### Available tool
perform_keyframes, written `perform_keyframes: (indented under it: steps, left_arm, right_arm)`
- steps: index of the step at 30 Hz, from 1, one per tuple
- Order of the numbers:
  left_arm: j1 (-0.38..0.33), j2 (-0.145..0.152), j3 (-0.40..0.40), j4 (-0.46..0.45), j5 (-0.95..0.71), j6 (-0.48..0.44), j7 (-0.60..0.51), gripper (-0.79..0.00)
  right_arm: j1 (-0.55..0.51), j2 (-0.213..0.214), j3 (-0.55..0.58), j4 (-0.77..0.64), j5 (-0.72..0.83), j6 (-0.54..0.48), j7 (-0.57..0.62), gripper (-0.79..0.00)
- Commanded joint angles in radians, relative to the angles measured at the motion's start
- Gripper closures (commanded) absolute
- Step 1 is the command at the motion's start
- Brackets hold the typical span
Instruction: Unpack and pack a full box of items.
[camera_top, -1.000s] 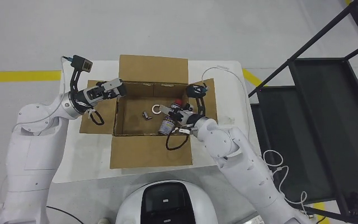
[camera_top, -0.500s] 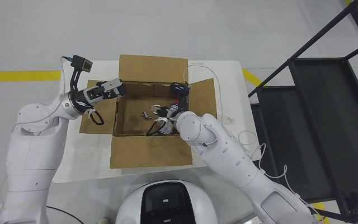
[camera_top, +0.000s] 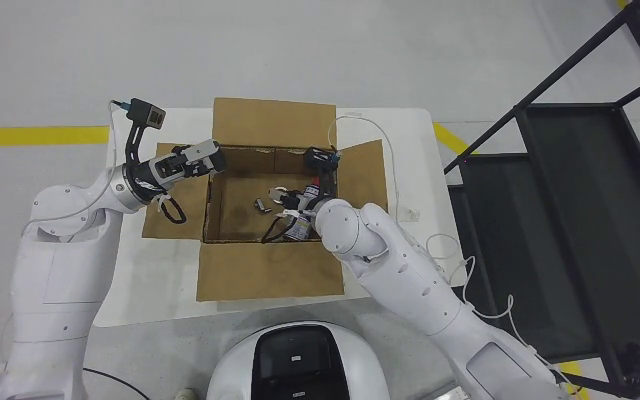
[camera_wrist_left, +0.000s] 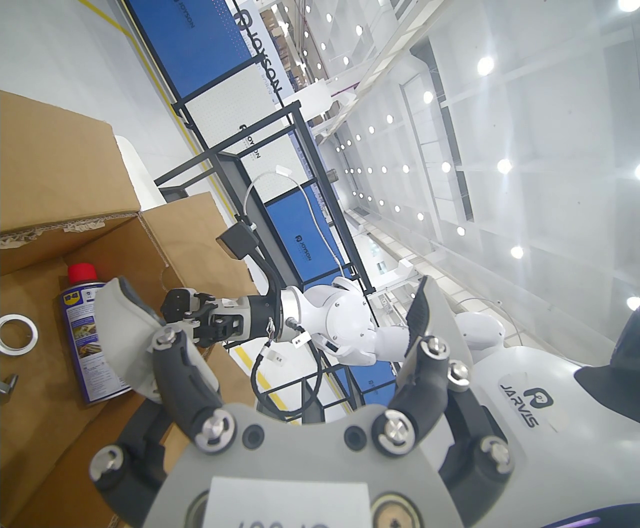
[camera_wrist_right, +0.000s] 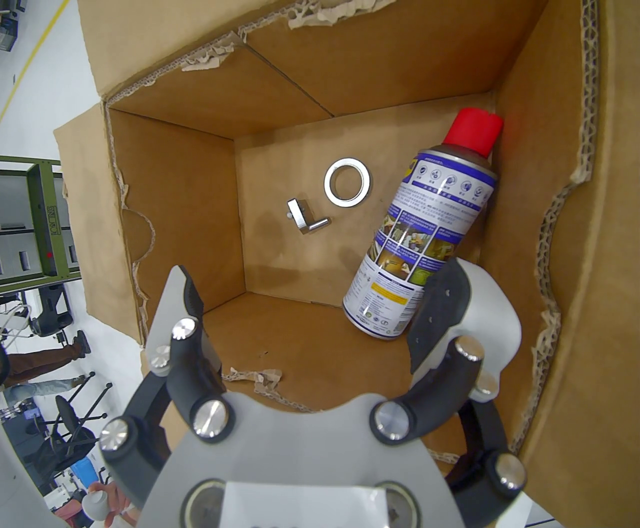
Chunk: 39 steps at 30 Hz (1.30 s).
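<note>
The open cardboard box (camera_top: 272, 122) sits mid-table. On its floor lie a blue spray can with a red cap (camera_wrist_right: 425, 235), a metal ring (camera_wrist_right: 347, 181) and a small metal bracket (camera_wrist_right: 306, 217). My right gripper (camera_wrist_right: 315, 285) hangs open inside the box, just above the can's base and touching nothing. In the top view the right gripper (camera_top: 284, 205) is over the box's middle and the can (camera_top: 298, 230) is partly under that arm. My left gripper (camera_top: 210, 158) is open and empty at the box's left wall. The left wrist view shows the can (camera_wrist_left: 92, 340) and the ring (camera_wrist_left: 17, 334).
Four flaps lie spread around the box on the white table (camera_top: 410, 160). A white cable (camera_top: 395, 125) loops over the table's right part. A black metal stair frame (camera_top: 550, 170) stands to the right of the table.
My right arm has swung left from the box's right side to over its middle, then held still. The left arm and the items in the box have not moved.
</note>
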Motion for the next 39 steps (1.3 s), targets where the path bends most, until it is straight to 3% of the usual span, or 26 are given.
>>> perform_keyframes:
  steps: [1, 5, 6, 7, 8, 9, 15, 20, 24, 27, 29, 33, 39]
  left_arm:
    - [0.0, 0.0, 0.0, 0.0, 0.0, 0.0, 0.0, -0.785]
    - [0.0, 0.0, 0.0, 0.0, 0.0, 0.0, 0.0, -0.785]
    - [0.0, 0.0, 0.0, 0.0, 0.0, 0.0, 0.0, -0.785]
    - [0.0, 0.0, 0.0, 0.0, 0.0, 0.0, 0.0, -0.785]
    - [0.0, 0.0, 0.0, 0.0, 0.0, 0.0, 0.0, -0.785]
    - [0.0, 0.0, 0.0, 0.0, 0.0, 0.0, 0.0, -0.785]
    - [0.0, 0.0, 0.0, 0.0, 0.0, 0.0, 0.0, -0.785]
    - [0.0, 0.0, 0.0, 0.0, 0.0, 0.0, 0.0, -0.785]
    - [0.0, 0.0, 0.0, 0.0, 0.0, 0.0, 0.0, -0.785]
    - [0.0, 0.0, 0.0, 0.0, 0.0, 0.0, 0.0, -0.785]
    - [0.0, 0.0, 0.0, 0.0, 0.0, 0.0, 0.0, -0.785]
    - [0.0, 0.0, 0.0, 0.0, 0.0, 0.0, 0.0, -0.785]
    - [0.0, 0.0, 0.0, 0.0, 0.0, 0.0, 0.0, -0.785]
  right_arm:
    - [0.006, -0.001, -0.017, 0.015, -0.021, 0.009, 0.029, -0.785]
    - [0.05, -0.009, -0.05, 0.068, -0.05, 0.02, 0.086, -0.785]
    - [0.058, -0.012, -0.052, 0.077, -0.044, 0.019, 0.087, -0.699]
    - [0.064, -0.015, -0.054, 0.088, -0.038, 0.017, 0.085, -0.486]
    - [0.07, -0.018, -0.058, 0.1, -0.035, 0.016, 0.083, -0.348]
    - [0.075, -0.021, -0.06, 0.111, -0.03, 0.016, 0.081, -0.329]
    - [0.117, -0.038, -0.086, 0.193, -0.049, 0.057, 0.087, -0.382]
    - [0.142, -0.052, -0.104, 0.248, -0.053, 0.088, 0.094, -0.508]
    - [0.157, -0.061, -0.123, 0.284, -0.077, 0.124, 0.1, -0.548]
    - [0.167, -0.068, -0.138, 0.299, -0.094, 0.157, 0.11, -0.61]
    - [0.17, -0.072, -0.143, 0.296, -0.1, 0.17, 0.119, -0.702]
    - [0.172, -0.078, -0.143, 0.31, -0.097, 0.179, 0.13, -0.779]
    - [0.18, -0.094, -0.139, 0.357, -0.063, 0.161, 0.107, -0.773]
